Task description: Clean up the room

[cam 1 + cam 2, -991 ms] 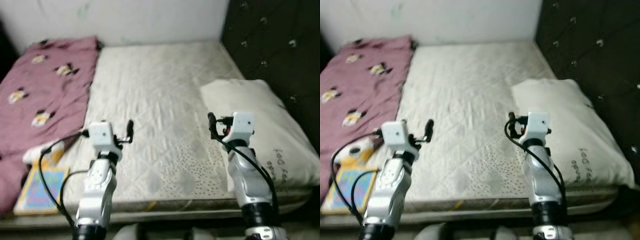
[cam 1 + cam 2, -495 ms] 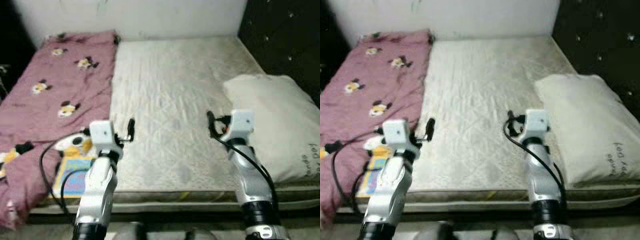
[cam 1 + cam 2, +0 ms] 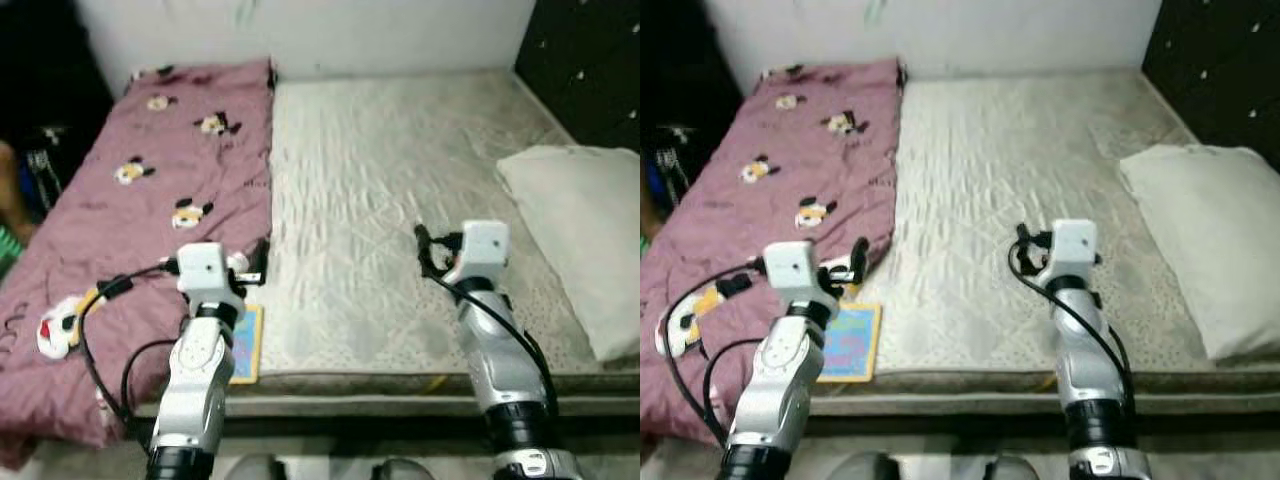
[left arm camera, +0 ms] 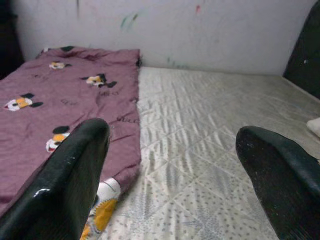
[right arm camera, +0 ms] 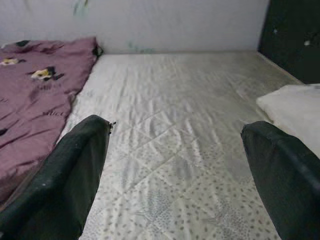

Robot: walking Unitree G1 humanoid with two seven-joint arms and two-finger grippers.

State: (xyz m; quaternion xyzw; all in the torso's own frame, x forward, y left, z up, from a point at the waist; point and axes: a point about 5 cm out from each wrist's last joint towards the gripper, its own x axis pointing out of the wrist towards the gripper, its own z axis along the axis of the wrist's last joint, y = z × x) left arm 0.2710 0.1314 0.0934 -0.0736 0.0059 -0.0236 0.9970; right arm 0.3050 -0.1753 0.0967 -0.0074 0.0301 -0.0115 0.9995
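A pale quilted mattress [image 3: 390, 180] lies before me. A purple blanket [image 3: 150, 200] with cartoon mouse prints covers its left side and hangs over the front edge. A white pillow [image 3: 580, 220] rests at the right, by the dark tufted headboard [image 3: 585, 60]. A colourful children's book [image 3: 245, 343] lies at the mattress's front edge, just below my left gripper [image 3: 258, 262]. That gripper is open over the blanket's edge, holding nothing. My right gripper [image 3: 422, 240] hovers open above the bare mattress, left of the pillow. Both wrist views show wide-apart black fingers [image 4: 75, 175] [image 5: 280, 170] with nothing between.
A white wall [image 3: 350, 30] runs along the far side of the bed. Dark clutter [image 3: 40, 120] stands at the far left, where part of a person [image 3: 10, 195] shows at the picture's edge. The bed's front edge [image 3: 380, 385] is close under my arms.
The whole picture has swung left: the blanket now takes up more of it and the pillow has slid to the right edge. Both arms hold the same raised pose, fingers open.
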